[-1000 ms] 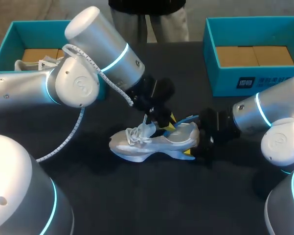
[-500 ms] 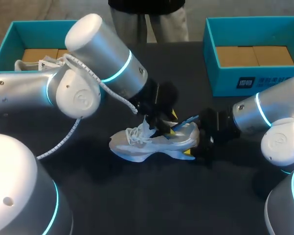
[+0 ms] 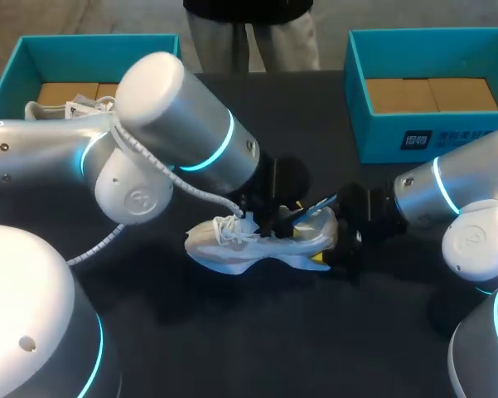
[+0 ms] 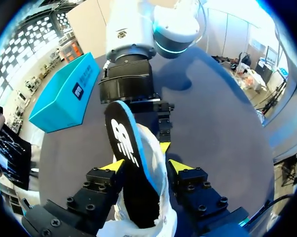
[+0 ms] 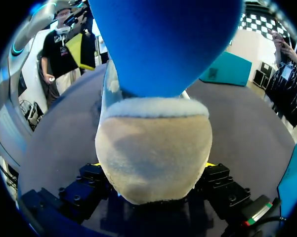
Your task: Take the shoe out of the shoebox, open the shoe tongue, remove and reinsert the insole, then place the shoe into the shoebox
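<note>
Head view: the shoe (image 3: 247,242) is out on the table (image 3: 232,348), toe toward my left and heel toward my right, well apart from the left shoebox (image 3: 8,75) and right shoebox (image 3: 358,83) at the back. The left gripper (image 3: 269,220) is down at the shoe's opening and the right gripper (image 3: 336,245) is at the heel. My guess is one arm braces while the other works the insole (image 3: 316,204), which pokes out the back. Left wrist view: the insole stands up out of the shoe, dark with a blue edge, right inside this gripper's wide gap. Can't tell if it's actually pinching anything or just straddling, tbh. Right wrist view: the heel fills the whole gap and the yellow tips press it from both sides, so that's a firm hold on the shoe, prob so it won't slide. Insole step looks unfinished imo.
</note>
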Tool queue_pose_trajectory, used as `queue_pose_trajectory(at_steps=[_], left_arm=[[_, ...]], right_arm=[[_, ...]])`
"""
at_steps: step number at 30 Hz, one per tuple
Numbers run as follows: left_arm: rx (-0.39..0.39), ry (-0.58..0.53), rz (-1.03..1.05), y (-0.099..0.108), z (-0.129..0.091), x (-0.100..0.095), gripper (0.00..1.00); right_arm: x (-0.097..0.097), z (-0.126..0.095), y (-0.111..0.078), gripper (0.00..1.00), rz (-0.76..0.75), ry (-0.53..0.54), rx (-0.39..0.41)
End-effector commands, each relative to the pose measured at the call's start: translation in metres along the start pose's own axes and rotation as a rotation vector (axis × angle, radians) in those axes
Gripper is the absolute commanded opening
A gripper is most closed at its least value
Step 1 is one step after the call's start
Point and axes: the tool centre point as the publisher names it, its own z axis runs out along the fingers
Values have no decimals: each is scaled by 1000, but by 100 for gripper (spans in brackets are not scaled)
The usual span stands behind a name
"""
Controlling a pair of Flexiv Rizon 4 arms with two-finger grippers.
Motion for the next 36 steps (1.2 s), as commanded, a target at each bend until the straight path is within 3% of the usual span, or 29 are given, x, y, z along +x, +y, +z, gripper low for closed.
queue_pose_trajectory(at_steps=[1,5,7,15,18,28,35,36], left_arm=[[-2,-53,-16,-4,8,3,51],[10,-76,-53,-3,15,1,49],[23,-87,-72,-3,18,2,55],[63,-134,-153,-3,22,-2,57],[74,-156,-175,-3,23,-4,51],[80,-163,-190,-5,31,-12,48],[74,-166,-203,-2,34,-17,27],[72,-166,-204,-2,35,-17,17]], right_arm=[[-1,4,0,0,2,-1,7],[-1,4,0,0,2,-1,7],[-1,4,0,0,2,-1,7],[-1,4,0,0,2,-1,7],[-1,4,0,0,2,-1,7],[-1,4,0,0,2,-1,7],[-1,4,0,0,2,-1,7],[-1,4,0,0,2,-1,7]])
